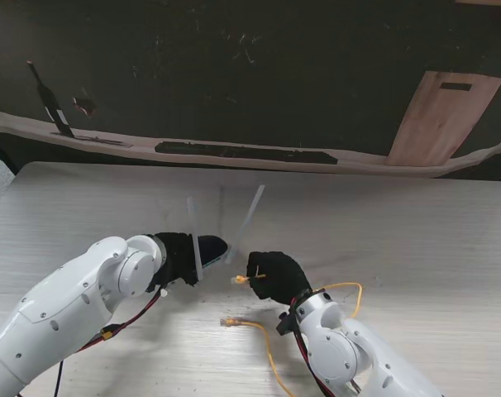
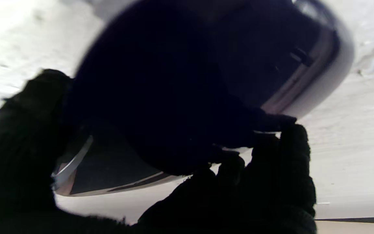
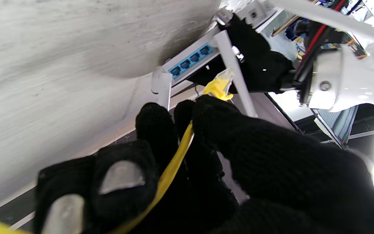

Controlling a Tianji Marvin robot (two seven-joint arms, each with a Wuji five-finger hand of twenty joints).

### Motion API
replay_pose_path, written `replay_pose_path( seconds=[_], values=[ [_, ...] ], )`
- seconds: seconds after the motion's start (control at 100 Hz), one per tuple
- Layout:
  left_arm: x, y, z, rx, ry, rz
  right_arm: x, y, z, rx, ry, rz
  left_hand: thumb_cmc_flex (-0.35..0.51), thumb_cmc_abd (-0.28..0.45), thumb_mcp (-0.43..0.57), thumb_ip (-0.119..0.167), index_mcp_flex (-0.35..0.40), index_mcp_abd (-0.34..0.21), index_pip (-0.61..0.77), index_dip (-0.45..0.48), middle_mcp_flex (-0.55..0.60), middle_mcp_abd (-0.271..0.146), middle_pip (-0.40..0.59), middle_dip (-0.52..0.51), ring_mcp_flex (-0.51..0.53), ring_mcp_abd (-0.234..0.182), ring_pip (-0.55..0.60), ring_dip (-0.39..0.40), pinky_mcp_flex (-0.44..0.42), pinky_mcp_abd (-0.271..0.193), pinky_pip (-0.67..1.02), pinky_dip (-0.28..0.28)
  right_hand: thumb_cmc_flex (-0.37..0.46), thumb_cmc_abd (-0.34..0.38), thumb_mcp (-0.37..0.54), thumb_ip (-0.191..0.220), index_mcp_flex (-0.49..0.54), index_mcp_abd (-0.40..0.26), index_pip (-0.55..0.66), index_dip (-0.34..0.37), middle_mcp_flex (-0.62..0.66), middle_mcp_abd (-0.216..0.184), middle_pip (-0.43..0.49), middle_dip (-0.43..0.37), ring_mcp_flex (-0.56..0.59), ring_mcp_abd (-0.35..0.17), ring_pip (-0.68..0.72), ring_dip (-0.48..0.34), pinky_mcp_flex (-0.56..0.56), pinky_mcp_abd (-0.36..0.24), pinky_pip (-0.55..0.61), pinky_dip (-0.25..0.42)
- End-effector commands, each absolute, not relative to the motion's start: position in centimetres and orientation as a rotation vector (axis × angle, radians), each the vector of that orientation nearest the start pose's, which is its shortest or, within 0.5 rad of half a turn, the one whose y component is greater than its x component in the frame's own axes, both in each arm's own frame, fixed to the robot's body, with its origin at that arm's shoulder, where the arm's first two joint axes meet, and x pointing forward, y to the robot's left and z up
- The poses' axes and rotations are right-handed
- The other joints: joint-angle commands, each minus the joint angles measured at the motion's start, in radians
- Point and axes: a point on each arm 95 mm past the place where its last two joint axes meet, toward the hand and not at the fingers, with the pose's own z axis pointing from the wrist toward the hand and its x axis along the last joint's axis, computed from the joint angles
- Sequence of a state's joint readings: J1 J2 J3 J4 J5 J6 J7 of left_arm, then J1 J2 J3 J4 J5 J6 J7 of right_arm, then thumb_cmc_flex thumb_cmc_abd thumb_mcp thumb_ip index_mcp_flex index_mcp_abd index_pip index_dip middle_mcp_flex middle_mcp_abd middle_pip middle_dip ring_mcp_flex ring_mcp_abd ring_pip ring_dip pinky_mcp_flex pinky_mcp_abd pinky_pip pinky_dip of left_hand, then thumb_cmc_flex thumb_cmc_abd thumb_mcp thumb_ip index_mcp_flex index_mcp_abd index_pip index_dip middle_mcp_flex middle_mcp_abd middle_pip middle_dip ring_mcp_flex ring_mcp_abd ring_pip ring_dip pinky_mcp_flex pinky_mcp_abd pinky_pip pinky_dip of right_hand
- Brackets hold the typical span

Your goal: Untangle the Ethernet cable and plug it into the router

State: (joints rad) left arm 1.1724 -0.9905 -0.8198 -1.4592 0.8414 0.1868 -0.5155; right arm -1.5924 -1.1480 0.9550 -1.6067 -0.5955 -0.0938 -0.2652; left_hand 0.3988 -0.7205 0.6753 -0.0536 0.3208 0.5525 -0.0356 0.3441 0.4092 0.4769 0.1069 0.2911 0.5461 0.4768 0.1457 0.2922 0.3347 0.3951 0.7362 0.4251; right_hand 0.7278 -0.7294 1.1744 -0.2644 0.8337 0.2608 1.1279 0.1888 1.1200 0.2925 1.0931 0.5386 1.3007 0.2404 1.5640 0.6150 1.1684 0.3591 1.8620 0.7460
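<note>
Stand view: pale wood-grain table [image 1: 416, 240] carrying both arms.

Left hand [image 1: 178, 256], black-gloved, fingers wrapped around a dark rounded router with white antennas [image 1: 211, 246], which it holds tipped up off the tabletop, left of centre. Two antennas rise from it, one near-upright, one leaning right. Left wrist view: router body [image 2: 187, 91] fills the frame, dark and blurred, gloved fingertips [image 2: 284, 152] pressed on its pale rim.

Right hand [image 1: 275, 277], black-gloved, fingers closed on a thin yellow Ethernet cable [image 1: 267, 347], pinching it just behind the clear plug [image 1: 238, 279]. Plug points left toward the router, near it but apart. Right wrist view: plug [image 3: 221, 83] projects past the fingertips [image 3: 206, 107] toward a row of blue ports [image 3: 190, 60] on the router's white edge; not inserted.

Cable remainder: loops on the table nearer to me than the right hand, second clear plug [image 1: 228, 322] lying free; another arc shows right of the wrist.
</note>
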Motion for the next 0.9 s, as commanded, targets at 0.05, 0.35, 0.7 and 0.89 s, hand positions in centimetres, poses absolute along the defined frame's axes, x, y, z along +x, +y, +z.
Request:
replay_pose_path(
  seconds=[0.05, 0.35, 0.7, 0.89],
  values=[
    [40.7, -2.4, -38.9, -1.525, 2.113, -0.863, 34.5, 11.4, -34.5, -1.837, -1.554, -2.466, 0.354, 0.195, 0.201, 0.004, 0.226, -0.364, 0.77, 0.087, 0.42, -0.269, 0.484, 0.135, 0.29, -0.157, 0.594, 0.146, 0.095, -0.09, 0.459, 0.139, 0.041, 0.019, 0.031, -0.006, 0.017, 0.006, 0.072, -0.003, 0.068, 0.17, 0.11, 0.01, -0.001, -0.017, 0.055, 0.003, 0.043, -0.25, 0.232, 0.008],
    [38.8, -4.2, -38.8, -1.573, 2.01, -0.874, 34.5, 12.9, -35.1, -2.065, -1.449, -2.444, 0.357, 0.195, 0.172, -0.001, 0.256, -0.34, 0.78, 0.075, 0.443, -0.23, 0.498, 0.129, 0.33, -0.122, 0.637, 0.163, 0.141, -0.046, 0.521, 0.158, 0.042, 0.0, 0.051, -0.008, 0.034, 0.052, 0.069, -0.019, 0.099, 0.189, 0.112, 0.008, -0.002, 0.009, 0.063, 0.015, 0.042, -0.221, 0.232, 0.018],
    [38.2, -4.7, -38.8, -1.64, 2.027, -0.898, 34.0, 14.7, -36.3, -2.169, -1.376, -2.365, 0.368, 0.22, 0.156, 0.01, 0.228, -0.341, 0.769, 0.063, 0.4, -0.235, 0.491, 0.124, 0.27, -0.118, 0.617, 0.158, 0.076, -0.049, 0.493, 0.152, 0.031, -0.02, 0.058, -0.009, 0.063, 0.071, 0.068, -0.034, 0.138, 0.19, 0.113, 0.008, -0.002, 0.007, 0.086, 0.044, 0.045, -0.212, 0.232, 0.063],
    [38.2, -4.6, -38.7, -1.663, 2.047, -0.898, 33.9, 15.0, -36.9, -2.227, -1.317, -2.387, 0.333, 0.227, 0.17, 0.027, 0.218, -0.34, 0.758, 0.068, 0.38, -0.24, 0.489, 0.124, 0.25, -0.115, 0.608, 0.161, 0.056, -0.053, 0.48, 0.154, 0.026, -0.017, 0.059, -0.012, 0.067, 0.065, 0.068, -0.031, 0.149, 0.193, 0.137, 0.021, 0.0, -0.022, 0.133, 0.075, 0.05, -0.235, 0.232, 0.104]
  ],
)
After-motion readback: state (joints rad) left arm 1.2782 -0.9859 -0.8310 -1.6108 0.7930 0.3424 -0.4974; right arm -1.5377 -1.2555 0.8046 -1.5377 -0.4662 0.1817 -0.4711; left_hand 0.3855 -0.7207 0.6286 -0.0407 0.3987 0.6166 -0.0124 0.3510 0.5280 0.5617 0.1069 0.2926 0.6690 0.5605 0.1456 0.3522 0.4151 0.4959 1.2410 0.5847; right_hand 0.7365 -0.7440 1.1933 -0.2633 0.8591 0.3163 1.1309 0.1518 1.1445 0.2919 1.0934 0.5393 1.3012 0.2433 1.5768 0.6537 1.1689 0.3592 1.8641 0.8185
